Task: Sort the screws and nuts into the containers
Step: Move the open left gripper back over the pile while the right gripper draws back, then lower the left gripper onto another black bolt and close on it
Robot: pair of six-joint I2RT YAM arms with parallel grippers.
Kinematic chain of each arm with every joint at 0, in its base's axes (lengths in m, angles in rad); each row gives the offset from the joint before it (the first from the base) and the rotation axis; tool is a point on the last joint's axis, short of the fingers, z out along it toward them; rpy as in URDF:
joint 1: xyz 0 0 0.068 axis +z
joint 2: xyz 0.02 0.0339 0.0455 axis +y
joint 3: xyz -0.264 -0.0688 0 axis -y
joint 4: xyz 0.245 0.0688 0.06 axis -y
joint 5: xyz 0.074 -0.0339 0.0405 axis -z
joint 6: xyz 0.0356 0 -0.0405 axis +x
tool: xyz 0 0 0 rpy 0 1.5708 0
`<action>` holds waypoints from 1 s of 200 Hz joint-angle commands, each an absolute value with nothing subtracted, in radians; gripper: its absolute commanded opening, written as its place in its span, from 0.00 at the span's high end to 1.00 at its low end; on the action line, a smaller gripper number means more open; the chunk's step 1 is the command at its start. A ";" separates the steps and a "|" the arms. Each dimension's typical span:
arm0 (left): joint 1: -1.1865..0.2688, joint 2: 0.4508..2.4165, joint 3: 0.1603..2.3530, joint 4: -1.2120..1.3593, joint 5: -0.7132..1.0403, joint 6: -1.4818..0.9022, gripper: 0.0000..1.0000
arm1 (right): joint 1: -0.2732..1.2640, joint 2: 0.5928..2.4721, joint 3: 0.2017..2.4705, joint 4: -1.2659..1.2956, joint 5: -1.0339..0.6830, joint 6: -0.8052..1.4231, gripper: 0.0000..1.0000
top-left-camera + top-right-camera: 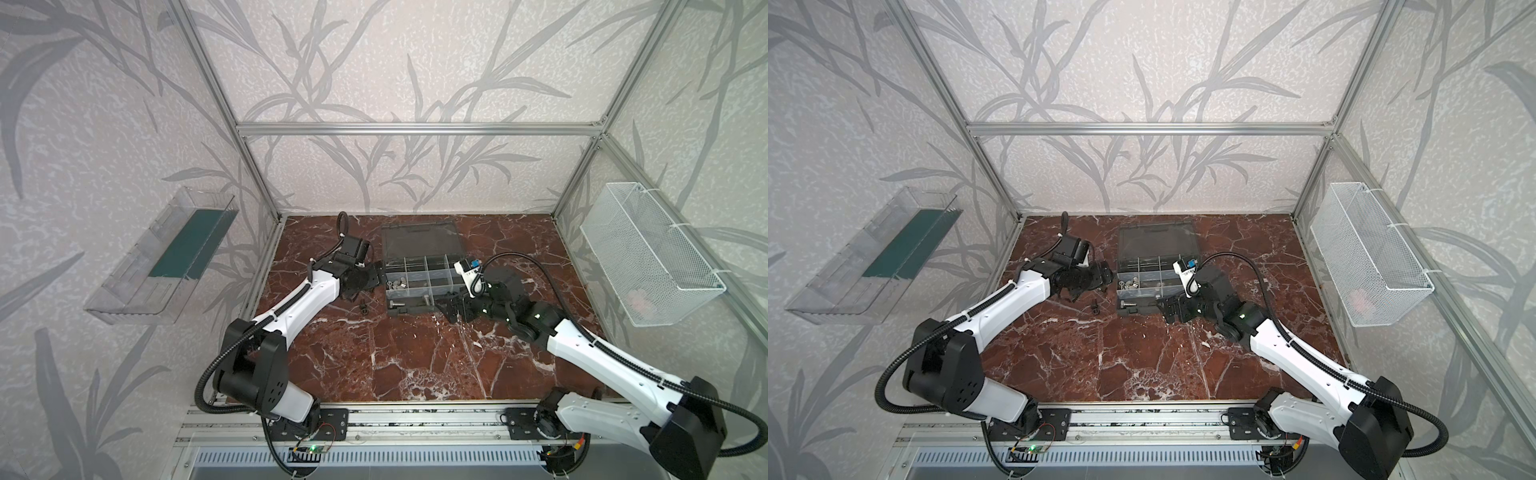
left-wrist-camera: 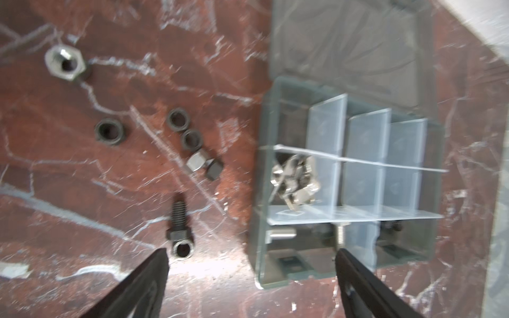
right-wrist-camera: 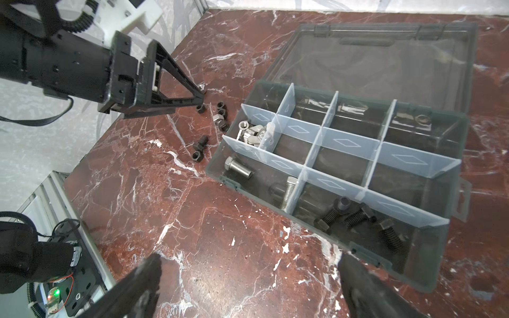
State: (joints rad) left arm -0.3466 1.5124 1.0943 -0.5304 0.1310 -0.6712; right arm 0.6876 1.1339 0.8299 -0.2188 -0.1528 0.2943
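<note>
Left wrist view gave me the left claw [image 2: 251,252] spread wide with nothing between its fingers, hanging over the marble table [image 2: 82,179] at a corner of the organizer case [image 2: 257,247]. Loose on the table beside the case lay several black nuts [image 2: 108,132], a small silver nut [image 2: 196,163] among them, a bigger silver nut [image 2: 64,63] off on its own, and one black screw [image 2: 179,214] with a nut touching its head.

From the right wrist view I saw the right claw [image 3: 250,258] equally wide and empty, just off the case's front edge. The lid [image 3: 385,60] lay flat open behind the case. Inside, a heap of silver nuts [image 3: 252,130] sat in an end compartment of the middle row. Two silver screws [image 3: 238,166] lay in the front row's end compartment and three black screws [image 3: 355,217] in the one next to it.

In both top views the loose pieces lay under and just in front of the left claw, too small there for me to tell apart.
</note>
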 commanded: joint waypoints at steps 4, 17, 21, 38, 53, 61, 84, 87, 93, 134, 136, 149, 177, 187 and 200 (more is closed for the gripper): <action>-0.328 1.542 1.059 -0.546 0.117 -0.651 0.12 | 0.725 1.157 0.858 -0.183 -0.126 0.296 0.01; -0.325 1.578 1.068 -0.569 0.104 -0.632 0.15 | 0.742 1.168 0.858 -0.181 -0.120 0.299 0.01; -0.324 1.589 1.070 -0.571 0.100 -0.629 0.16 | 0.747 1.169 0.858 -0.181 -0.119 0.300 0.01; -0.319 1.626 1.072 -0.567 0.079 -0.619 0.20 | 0.763 1.176 0.856 -0.180 -0.112 0.305 0.01; -0.318 1.658 1.076 -0.552 0.071 -0.614 0.24 | 0.773 1.178 0.853 -0.177 -0.106 0.308 0.01; -0.316 1.678 1.085 -0.550 0.066 -0.608 0.27 | 0.775 1.177 0.851 -0.177 -0.103 0.311 0.01; -0.314 1.742 1.117 -0.559 0.034 -0.593 0.33 | 0.778 1.177 0.848 -0.176 -0.102 0.316 0.01; -0.314 1.751 1.120 -0.561 0.028 -0.590 0.34 | 0.778 1.174 0.848 -0.176 -0.101 0.317 0.01; -0.313 1.765 1.127 -0.564 0.024 -0.587 0.36 | 0.779 1.174 0.846 -0.177 -0.100 0.317 0.01; -0.313 1.832 1.158 -0.564 -0.013 -0.567 0.45 | 0.781 1.167 0.832 -0.176 -0.095 0.322 0.01; -0.313 1.835 1.160 -0.565 -0.015 -0.566 0.45 | 0.781 1.167 0.830 -0.175 -0.095 0.322 0.01; -0.313 1.852 1.174 -0.569 -0.026 -0.559 0.48 | 0.781 1.167 0.827 -0.173 -0.094 0.322 0.01; -0.313 1.880 1.191 -0.581 -0.040 -0.549 0.57 | 0.781 1.166 0.825 -0.171 -0.092 0.321 0.01; -0.313 1.882 1.190 -0.583 -0.041 -0.546 0.59 | 0.781 1.166 0.825 -0.171 -0.090 0.319 0.01; -0.314 1.882 1.187 -0.591 -0.044 -0.545 0.61 | 0.781 1.166 0.826 -0.172 -0.087 0.315 0.01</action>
